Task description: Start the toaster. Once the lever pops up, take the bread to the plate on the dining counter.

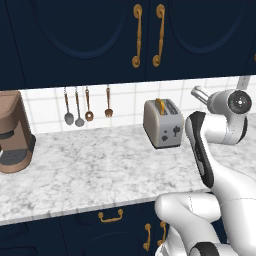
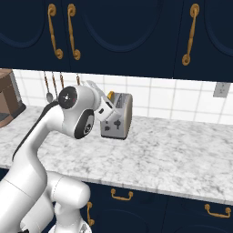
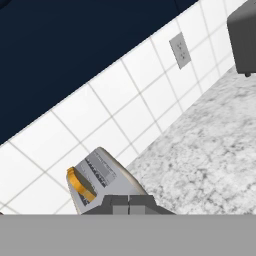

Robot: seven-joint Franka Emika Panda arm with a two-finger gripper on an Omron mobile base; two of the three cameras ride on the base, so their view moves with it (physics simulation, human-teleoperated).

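On the marble worktop [image 1: 100,170], the toaster [image 1: 162,123] holds bread [image 1: 160,105]; claw [image 3: 129,201] together.

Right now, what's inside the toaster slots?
One slice of bread stands in a slot of the toaster, its golden crust poking above the top. The lower part of the slice is hidden inside the body. The other slot's depth can't be seen.

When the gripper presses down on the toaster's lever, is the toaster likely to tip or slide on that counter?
Tipping seems unlikely: the toaster looks boxy and squat and sits flat on the marble worktop. Sliding seems likelier, since the polished stone probably gives little grip and a sideways shove could skate it. The bread pokes out of one slot and probably adds little weight.
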